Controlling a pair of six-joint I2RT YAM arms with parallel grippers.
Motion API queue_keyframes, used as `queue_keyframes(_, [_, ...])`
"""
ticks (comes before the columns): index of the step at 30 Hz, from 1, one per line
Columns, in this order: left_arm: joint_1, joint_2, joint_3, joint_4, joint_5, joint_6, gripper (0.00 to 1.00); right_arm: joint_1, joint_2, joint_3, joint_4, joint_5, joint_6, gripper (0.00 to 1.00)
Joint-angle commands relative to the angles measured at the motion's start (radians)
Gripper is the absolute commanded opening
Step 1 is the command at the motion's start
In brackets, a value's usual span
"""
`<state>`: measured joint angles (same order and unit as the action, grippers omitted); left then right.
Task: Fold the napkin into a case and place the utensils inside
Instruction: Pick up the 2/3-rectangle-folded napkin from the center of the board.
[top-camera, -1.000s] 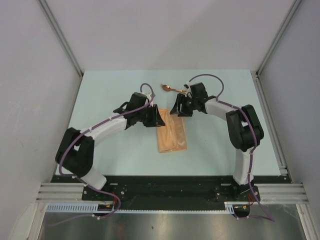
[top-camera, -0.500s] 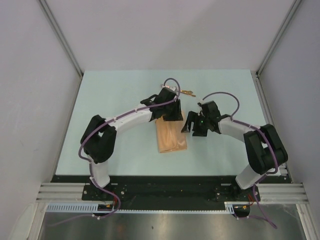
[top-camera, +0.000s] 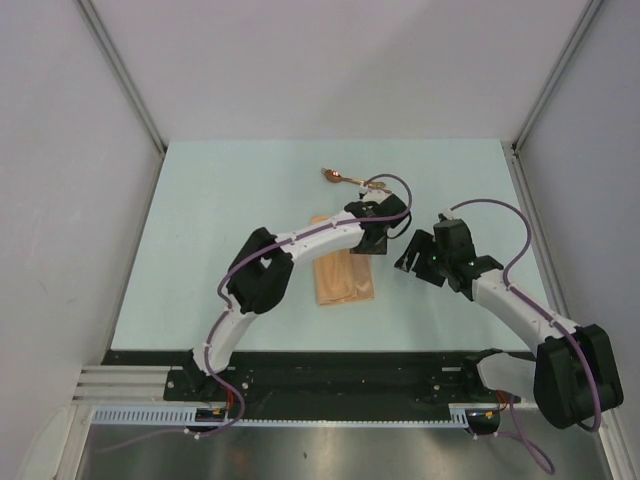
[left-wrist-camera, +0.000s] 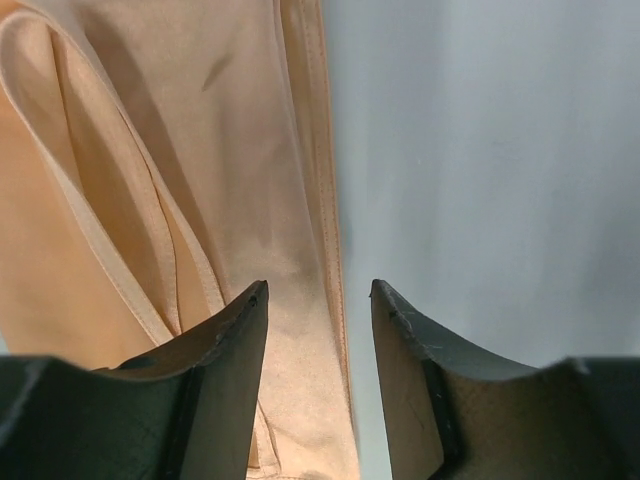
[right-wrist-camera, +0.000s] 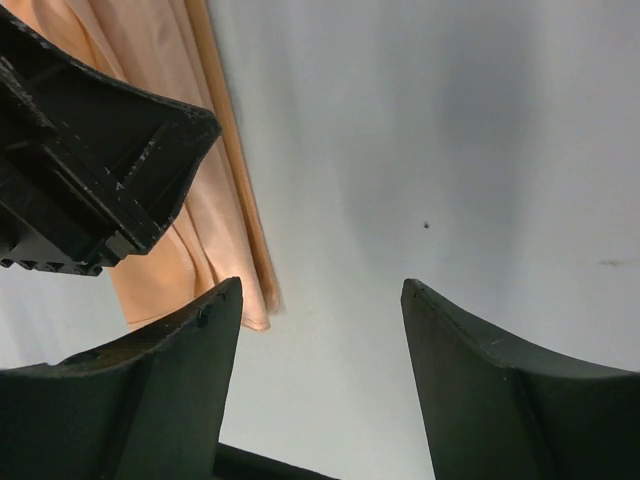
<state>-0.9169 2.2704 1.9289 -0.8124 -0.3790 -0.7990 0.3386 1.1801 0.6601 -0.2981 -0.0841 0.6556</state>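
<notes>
Peach napkin (top-camera: 343, 278) is lying folded flat; I'd be pinching only the top layer at its right hem, lifting slowly so the pocket opens without unfolding. Left gripper (left-wrist-camera: 318, 290) is hovering open, jaws straddling that hem, gripping nothing. Right gripper (right-wrist-camera: 320, 290) is hanging open, empty, napkin at its 10 o'clock. Utensils (top-camera: 345, 179) are lying at the napkin's 12 o'clock, apart.

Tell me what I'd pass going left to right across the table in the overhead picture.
First the left arm's elbow → peach napkin → right gripper → right arm's elbow. The left gripper and the utensils share the napkin's stretch, so their place is unclear and I leave them out.
</notes>
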Motion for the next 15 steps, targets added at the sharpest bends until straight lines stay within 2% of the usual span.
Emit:
queue_keyframes(1, [-0.023, 0.049, 0.091, -0.099, -0.121, -0.049, 0.51, -0.009, -0.053, -0.034, -0.044, 0.049, -0.010, 0.70])
queue_keyframes(9, [-0.048, 0.164, 0.197, -0.186, -0.189, -0.055, 0.51, -0.018, -0.091, -0.066, -0.035, 0.026, -0.021, 0.70])
queue_keyframes(15, [-0.050, 0.199, 0.180, -0.154, -0.166, -0.049, 0.45, -0.023, -0.103, -0.093, -0.013, 0.007, -0.017, 0.70])
